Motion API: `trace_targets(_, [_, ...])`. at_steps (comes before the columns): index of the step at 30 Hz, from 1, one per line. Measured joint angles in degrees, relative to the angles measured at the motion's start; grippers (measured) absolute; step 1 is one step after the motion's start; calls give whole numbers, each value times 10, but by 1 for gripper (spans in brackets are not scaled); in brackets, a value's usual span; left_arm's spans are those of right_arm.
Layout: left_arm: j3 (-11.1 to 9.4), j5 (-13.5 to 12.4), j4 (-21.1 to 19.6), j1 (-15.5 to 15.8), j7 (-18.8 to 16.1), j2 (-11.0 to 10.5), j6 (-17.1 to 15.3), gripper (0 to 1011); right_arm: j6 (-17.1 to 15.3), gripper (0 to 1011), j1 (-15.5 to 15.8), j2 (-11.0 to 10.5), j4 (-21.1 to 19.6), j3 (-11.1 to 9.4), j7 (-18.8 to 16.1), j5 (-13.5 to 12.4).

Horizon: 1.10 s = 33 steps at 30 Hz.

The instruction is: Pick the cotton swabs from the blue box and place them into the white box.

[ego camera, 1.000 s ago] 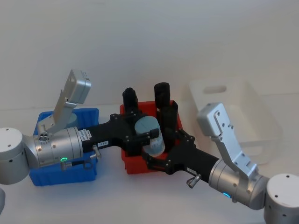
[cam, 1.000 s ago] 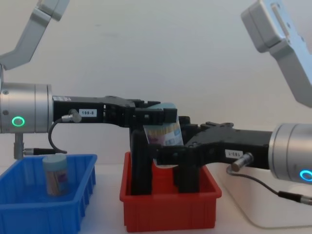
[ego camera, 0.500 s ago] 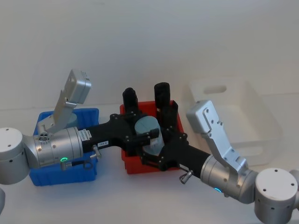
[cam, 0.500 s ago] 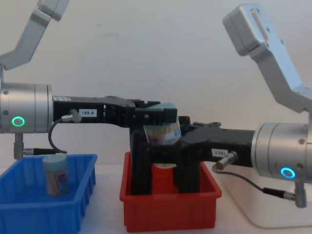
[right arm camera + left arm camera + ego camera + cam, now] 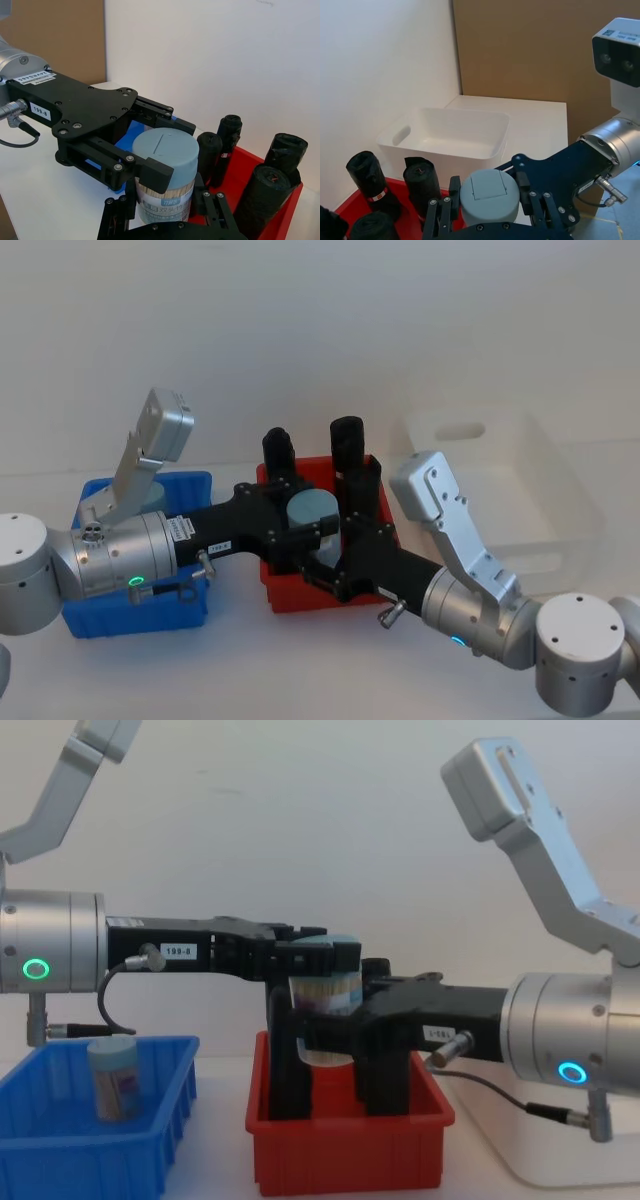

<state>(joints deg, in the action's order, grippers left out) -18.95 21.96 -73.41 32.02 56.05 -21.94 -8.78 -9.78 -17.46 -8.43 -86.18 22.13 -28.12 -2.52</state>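
A cotton swab tub [image 5: 315,512] with a light blue lid hangs above the red bin, and my left gripper [image 5: 312,530] is shut on its upper part. In the right wrist view the left fingers [image 5: 150,172] clamp the tub [image 5: 165,155] just under its lid. My right gripper [image 5: 330,565] has come in from the right and is shut on the tub's lower half [image 5: 325,995]. Another tub [image 5: 112,1078] stands upright in the blue box [image 5: 60,1160]. The white box [image 5: 520,470] sits at the right.
A red bin [image 5: 350,1160] sits between the blue box and the white box, directly under both grippers. Tall black rolls [image 5: 347,435] stand in it, close behind the fingers. The left arm's body lies over the blue box [image 5: 190,490].
My right arm has slid left, bringing its fingers around the lower half of the held tub. The left gripper has stayed in place, while the tub has swung from tilted to upright.
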Motion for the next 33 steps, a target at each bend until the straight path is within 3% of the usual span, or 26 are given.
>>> trace_targets(13, [0,0,0,0,1,0,0,995,1,642,-1,-1,2,2,3,-2])
trace_targets(24, [0,0,0,0,1,0,0,1004,-2,642,8,-10,-11,-1,15,-9])
trace_targets(33, [0,0,0,0,1,0,0,1004,-6,642,28,-33,-36,-16,48,-28])
